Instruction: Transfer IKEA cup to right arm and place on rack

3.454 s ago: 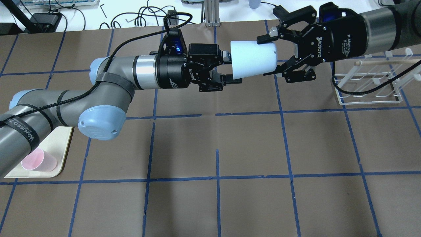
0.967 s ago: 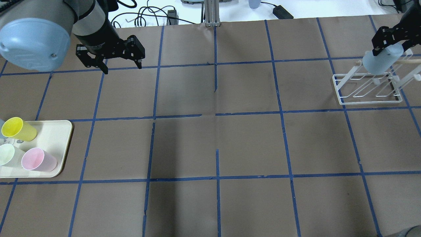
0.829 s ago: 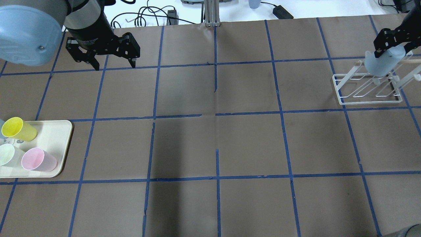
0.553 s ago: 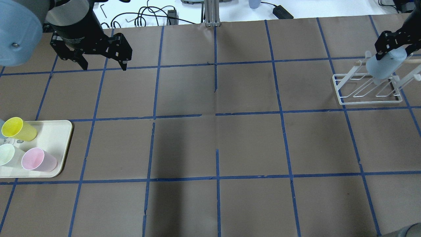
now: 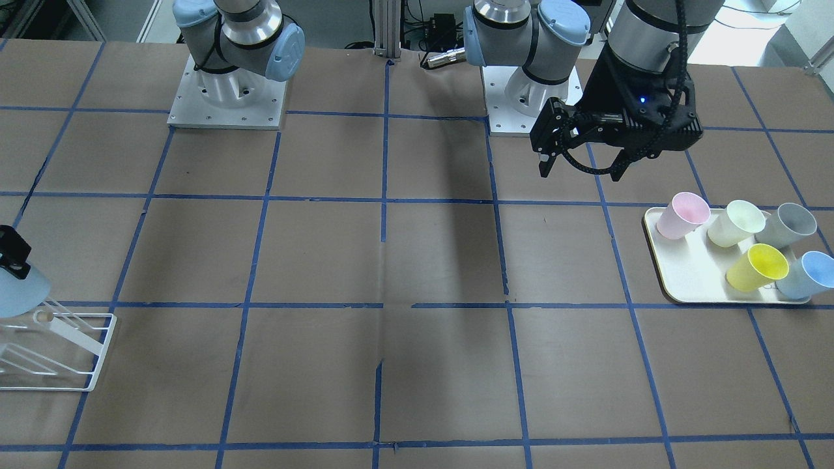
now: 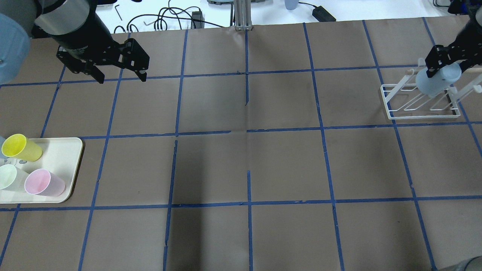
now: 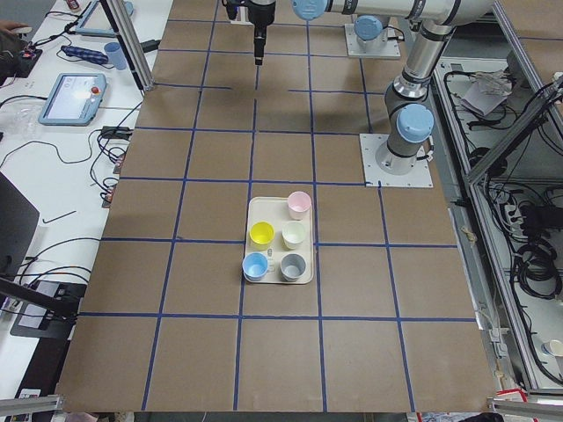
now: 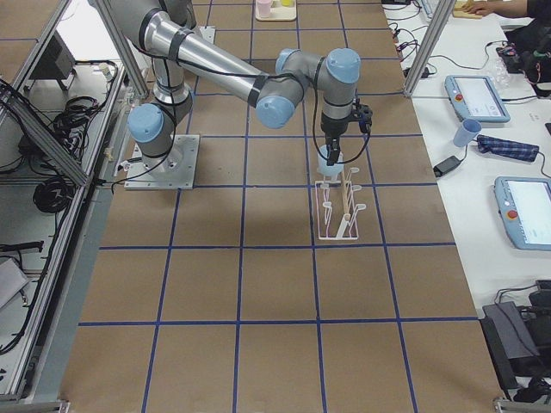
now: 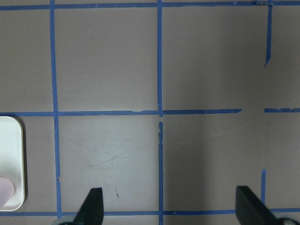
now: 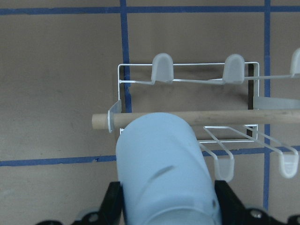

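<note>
Right gripper (image 10: pixel 169 199) clasps IKEA cup (image 10: pixel 161 159) (seemingly above rack (image 10: pixel 162 69)).

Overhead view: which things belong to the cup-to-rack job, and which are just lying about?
Job: IKEA cup, right gripper holding it, rack.
Lying about: tray, pink cup, yellow cup, green cup, grey cup, second blue cup, open left gripper.

Pale blue cup (image 10: pixel 161 161) — white rack (image 10: pixel 162 69)
</note>
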You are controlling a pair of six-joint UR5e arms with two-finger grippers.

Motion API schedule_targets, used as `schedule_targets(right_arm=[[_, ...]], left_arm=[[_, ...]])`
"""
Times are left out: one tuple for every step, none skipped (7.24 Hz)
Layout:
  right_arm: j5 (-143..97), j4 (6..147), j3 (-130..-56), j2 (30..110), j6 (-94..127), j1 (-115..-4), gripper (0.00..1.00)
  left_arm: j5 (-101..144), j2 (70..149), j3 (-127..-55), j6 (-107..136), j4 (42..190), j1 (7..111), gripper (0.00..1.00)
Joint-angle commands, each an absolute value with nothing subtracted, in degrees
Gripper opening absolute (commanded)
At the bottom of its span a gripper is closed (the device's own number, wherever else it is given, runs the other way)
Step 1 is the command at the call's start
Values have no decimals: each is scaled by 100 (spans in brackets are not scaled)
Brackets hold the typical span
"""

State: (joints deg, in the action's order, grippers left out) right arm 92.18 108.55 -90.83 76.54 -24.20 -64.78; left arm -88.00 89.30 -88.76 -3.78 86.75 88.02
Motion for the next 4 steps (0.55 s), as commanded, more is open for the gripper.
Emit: schedule_targets(right_arm=[[9350,10828,-9044,7751,-2434,-6478,24],[9395,10828,-9087,7804,-2435,-6478,24],[9396,10819,-9088,7787,-2435,-6478,24],[9396,10584,-9097,7787,-2426,-6469,24]], left_arm=[[-8754,8816,-9105,-423,8491,8763,100],[-8754,8902,-8984,-378,8482,8763,100],[-8789,8947,-8843,-39,8542,8763,100],[-8806,9008,-8659,78,8760,8763,100]])
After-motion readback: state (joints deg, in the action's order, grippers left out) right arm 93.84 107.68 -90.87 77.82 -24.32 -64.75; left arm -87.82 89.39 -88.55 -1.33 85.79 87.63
